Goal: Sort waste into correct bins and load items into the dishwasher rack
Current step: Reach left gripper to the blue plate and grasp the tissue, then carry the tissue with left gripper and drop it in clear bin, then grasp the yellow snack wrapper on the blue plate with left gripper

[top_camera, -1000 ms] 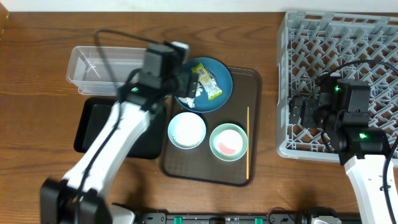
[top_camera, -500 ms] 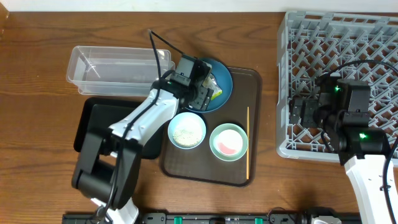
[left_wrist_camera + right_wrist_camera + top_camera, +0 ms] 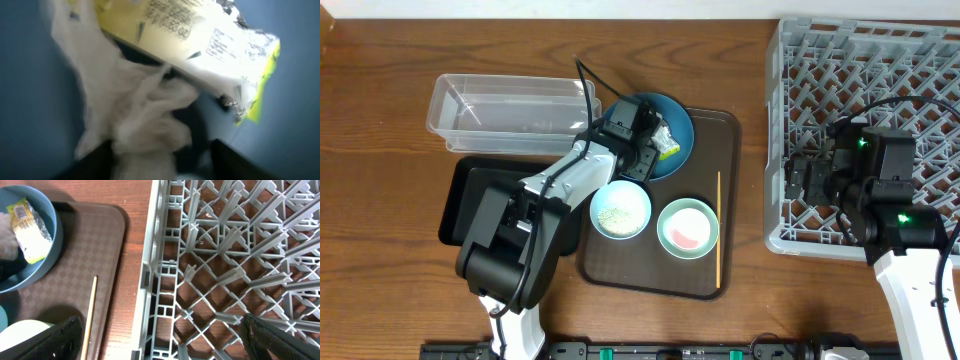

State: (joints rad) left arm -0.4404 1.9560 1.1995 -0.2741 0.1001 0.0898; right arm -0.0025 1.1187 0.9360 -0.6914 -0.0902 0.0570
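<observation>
The dark-blue dish [image 3: 675, 150] sits at the back of the brown serving tray. It holds the yellow-green wrapper [image 3: 666, 141] and the crumpled white tissue [image 3: 145, 115]. My left gripper [image 3: 637, 143] is low over the dish, open, with a finger on each side of the tissue [image 3: 160, 155]. The wrapper [image 3: 200, 35] lies just beyond the tissue. The white-inside bowl [image 3: 620, 210] holds rice grains, and the pink-inside bowl [image 3: 687, 227] is beside it. The wooden stick [image 3: 719, 230] lies at the tray's right side. My right gripper [image 3: 810, 180] is open and empty over the left edge of the grey rack [image 3: 870, 80].
The clear tub [image 3: 510, 110] stands at the back left, with the black tray [image 3: 460, 200] in front of it. The brown serving tray [image 3: 715, 135] lies between them and the rack. In the right wrist view the rack's edge [image 3: 155, 280] is below my gripper [image 3: 165, 345].
My left gripper has swung right and dropped low into the dark-blue dish, over the tissue. The right arm has not moved.
</observation>
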